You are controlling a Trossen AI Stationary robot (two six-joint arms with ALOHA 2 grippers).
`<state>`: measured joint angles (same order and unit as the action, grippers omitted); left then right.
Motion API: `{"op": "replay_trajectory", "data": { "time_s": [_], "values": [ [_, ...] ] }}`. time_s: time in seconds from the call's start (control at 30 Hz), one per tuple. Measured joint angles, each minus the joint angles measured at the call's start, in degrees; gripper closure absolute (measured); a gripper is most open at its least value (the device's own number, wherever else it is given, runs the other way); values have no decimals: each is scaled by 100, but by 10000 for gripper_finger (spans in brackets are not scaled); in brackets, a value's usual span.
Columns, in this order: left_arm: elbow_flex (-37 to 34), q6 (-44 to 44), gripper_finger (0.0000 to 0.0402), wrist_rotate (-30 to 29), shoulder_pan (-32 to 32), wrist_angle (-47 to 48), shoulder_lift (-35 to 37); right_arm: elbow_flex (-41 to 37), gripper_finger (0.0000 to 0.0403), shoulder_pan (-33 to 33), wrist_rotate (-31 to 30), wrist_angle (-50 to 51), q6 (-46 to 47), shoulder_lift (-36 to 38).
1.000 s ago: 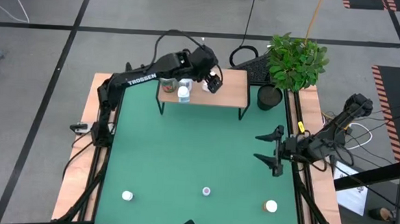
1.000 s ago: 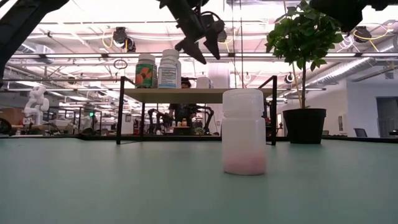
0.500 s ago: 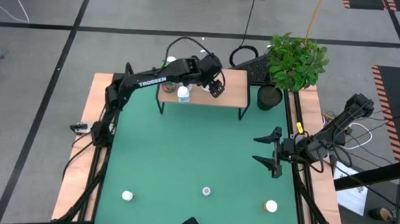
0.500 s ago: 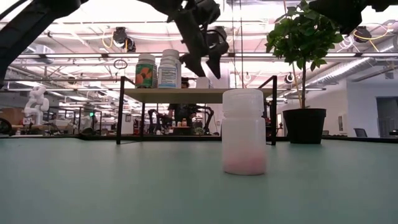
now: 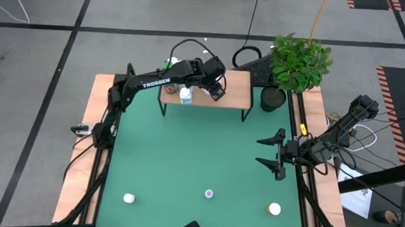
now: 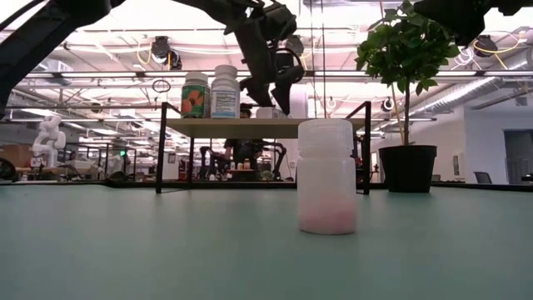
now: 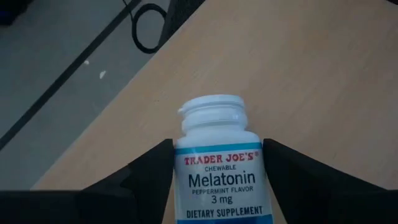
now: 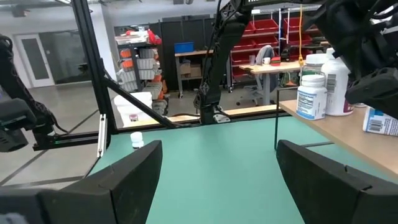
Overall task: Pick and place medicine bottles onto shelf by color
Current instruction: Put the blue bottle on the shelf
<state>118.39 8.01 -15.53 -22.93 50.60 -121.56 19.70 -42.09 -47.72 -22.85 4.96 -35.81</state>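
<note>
Two arms are in your frame over the green surface (image 5: 200, 162). Your shelf (image 5: 231, 94) stands at the far edge of that surface, wood top on thin black legs, with a potted plant (image 5: 299, 63) just beside its right end.

Left gripper (image 5: 218, 86) is over the shelf top. Its wrist view shows a blue-labelled melatonin bottle (image 7: 221, 168) with a white cap between the two dark fingers (image 7: 149, 180), lying along the shelf's wood; the fingers sit close on either side of it, but you cannot tell whether they are clamped on it or just short of touching.

Right gripper (image 5: 271, 153) hangs near the right edge of the surface, well apart from the shelf, fingers spread wide with nothing between them.

On the shelf's left part you have a green-labelled bottle (image 6: 196, 94) and a blue-labelled bottle (image 6: 226, 92), upright, side by side.

Three white-capped bottles stand along the near edge: left (image 5: 128, 198), middle (image 5: 209, 194), right (image 5: 274, 209).
</note>
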Motion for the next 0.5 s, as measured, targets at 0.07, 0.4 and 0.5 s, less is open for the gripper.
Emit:
{"op": "replay_trajectory", "data": {
  "time_s": [0.07, 0.4, 0.5],
  "values": [
    [0, -23, 166, 0, 3, 3, 0, 0, 90, 0, -1, -2, -5, 0],
    [2, -335, 167, 31, 19, 12, 2, 0, 90, 0, -1, -2, -5, 0],
    [2, -344, 165, 44, 25, 16, 2, 0, 90, 0, -1, -2, -5, 0]
  ]
}}
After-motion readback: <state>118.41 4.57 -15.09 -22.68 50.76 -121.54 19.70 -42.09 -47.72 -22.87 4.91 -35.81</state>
